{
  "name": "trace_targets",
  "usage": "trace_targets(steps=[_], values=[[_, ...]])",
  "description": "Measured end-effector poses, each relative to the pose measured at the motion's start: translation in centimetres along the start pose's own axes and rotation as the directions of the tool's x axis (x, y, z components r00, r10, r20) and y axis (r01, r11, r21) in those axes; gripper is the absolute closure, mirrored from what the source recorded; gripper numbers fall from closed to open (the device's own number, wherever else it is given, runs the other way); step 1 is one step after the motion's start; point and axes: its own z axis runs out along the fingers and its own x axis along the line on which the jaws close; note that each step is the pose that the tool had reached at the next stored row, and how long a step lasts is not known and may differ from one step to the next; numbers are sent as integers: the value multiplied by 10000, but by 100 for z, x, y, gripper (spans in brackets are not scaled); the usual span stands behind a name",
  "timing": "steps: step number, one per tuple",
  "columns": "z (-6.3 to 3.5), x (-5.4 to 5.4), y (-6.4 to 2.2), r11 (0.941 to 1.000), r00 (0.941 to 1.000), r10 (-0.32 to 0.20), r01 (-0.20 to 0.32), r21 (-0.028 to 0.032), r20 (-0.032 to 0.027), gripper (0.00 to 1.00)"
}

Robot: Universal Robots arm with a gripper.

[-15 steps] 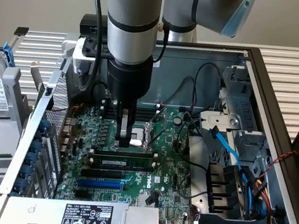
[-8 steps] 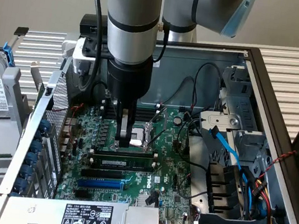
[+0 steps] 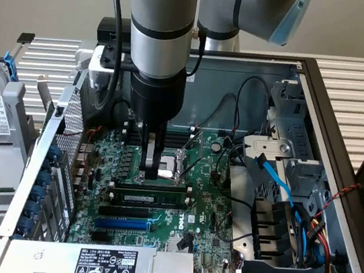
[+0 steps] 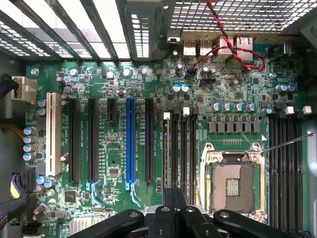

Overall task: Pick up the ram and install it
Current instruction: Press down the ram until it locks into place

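I had the gripper low inside the open computer case, fingers drawn together with their tips clear above the ram, which stood on edge in a memory slot beside the empty CPU socket. From the exterior camera, the stick lay at about 6 o'clock from the socket, running across the green motherboard. The blue expansion slot sat farther toward 6 o'clock, untouched. On the wrist camera the fingers came together over the ram, seen edge-on. I judged the pick-up done and the seating press not under way. The step called for straight downward pressure, evenly along the stick, until the slot latches closed.
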Motion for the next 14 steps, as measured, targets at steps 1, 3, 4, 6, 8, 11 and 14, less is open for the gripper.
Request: trace_targets(steps=[1,3,4,6,8,11,14], values=[[0,0,0,9999,9999,144,-144,8,4,89],[0,0,0,9989,9989,471,-471,27,12,89],[0,0,0,9979,9979,648,-648,36,16,89],[0,0,0,9951,9951,985,-985,55,26,89],[0,0,0,9911,9912,1325,-1326,73,35,89],[0,0,1,9828,9828,1846,-1846,101,51,89],[0,0,0,9716,9717,2363,-2363,128,69,89]])
